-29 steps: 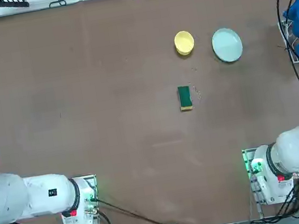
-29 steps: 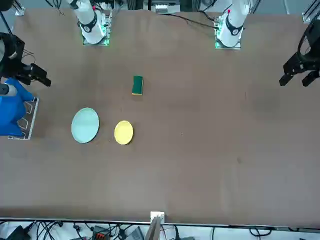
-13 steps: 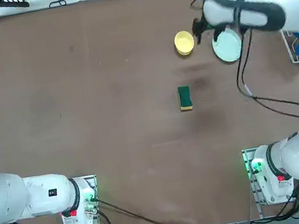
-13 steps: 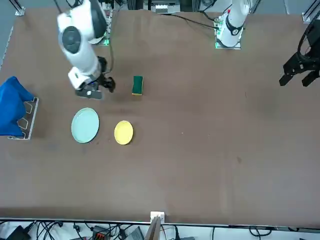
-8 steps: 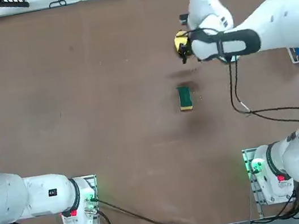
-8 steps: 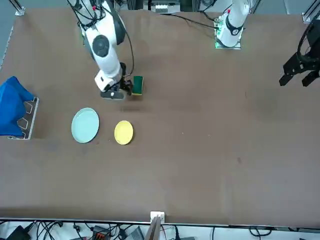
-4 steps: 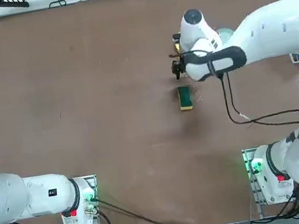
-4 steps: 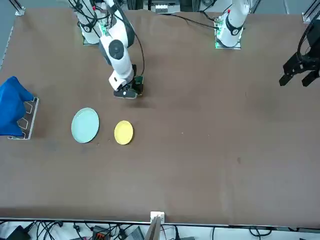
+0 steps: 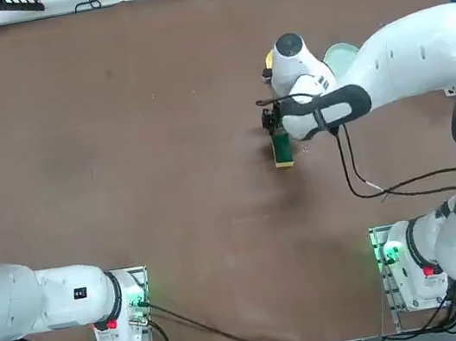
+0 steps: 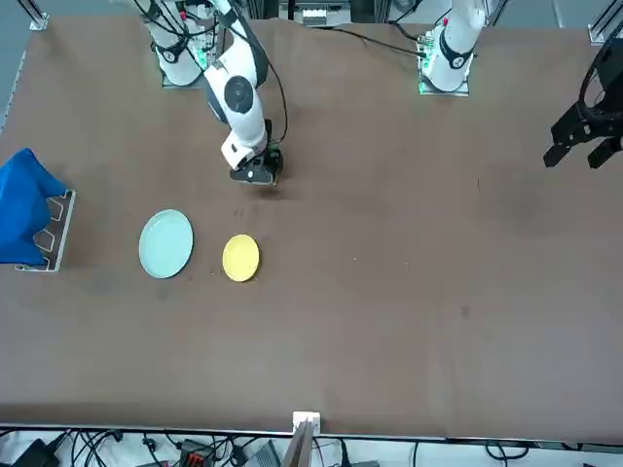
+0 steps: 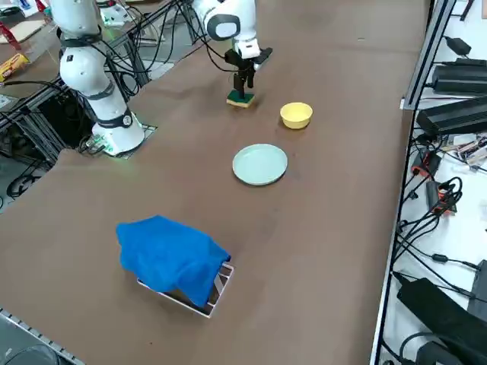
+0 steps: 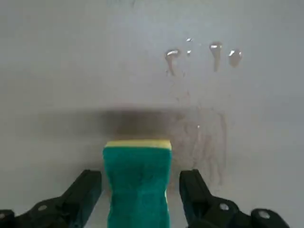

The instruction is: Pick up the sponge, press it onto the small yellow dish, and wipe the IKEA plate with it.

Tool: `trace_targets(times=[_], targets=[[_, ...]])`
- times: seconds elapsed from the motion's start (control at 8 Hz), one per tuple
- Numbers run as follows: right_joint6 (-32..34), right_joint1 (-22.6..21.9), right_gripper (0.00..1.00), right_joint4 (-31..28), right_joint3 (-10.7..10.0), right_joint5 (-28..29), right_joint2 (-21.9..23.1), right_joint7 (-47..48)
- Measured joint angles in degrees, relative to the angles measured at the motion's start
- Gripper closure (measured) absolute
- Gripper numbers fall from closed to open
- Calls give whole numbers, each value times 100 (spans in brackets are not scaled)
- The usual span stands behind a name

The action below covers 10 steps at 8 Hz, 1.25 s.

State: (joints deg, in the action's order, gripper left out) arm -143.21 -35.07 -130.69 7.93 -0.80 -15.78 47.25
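Can see in the wrist view the open right gripper [image 12: 140, 190] spread wide astride the sponge [image 12: 137, 190], with a narrow gap by one finger and a wider one by the other; holding nothing. From overhead, can see just the sponge's outer part, lying green side up on the table [image 9: 170, 189], nearer the robot's bases than both dishes; cannot make it out clearly from the front, behind the gripper. Can find the small yellow dish [image 10: 240, 258] and the IKEA plate [image 10: 166, 243] whole there and from the right side, but only in part from overhead, under the arm; likewise the blue cloth [image 11: 171, 255] over a white rack [image 11: 221, 287]. Only in the wrist view, can pick out clear droplets [image 12: 235, 57] near the sponge.
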Motion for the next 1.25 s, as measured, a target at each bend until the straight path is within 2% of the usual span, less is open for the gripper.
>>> trace_targets(times=[0.38,0.75,1.25], targets=[[-236,-125,0,-80,-2,0,-60,259],[-1139,-257,0,-459,-3,0,-367,580],[-1178,-257,0,-523,-28,0,-399,653]])
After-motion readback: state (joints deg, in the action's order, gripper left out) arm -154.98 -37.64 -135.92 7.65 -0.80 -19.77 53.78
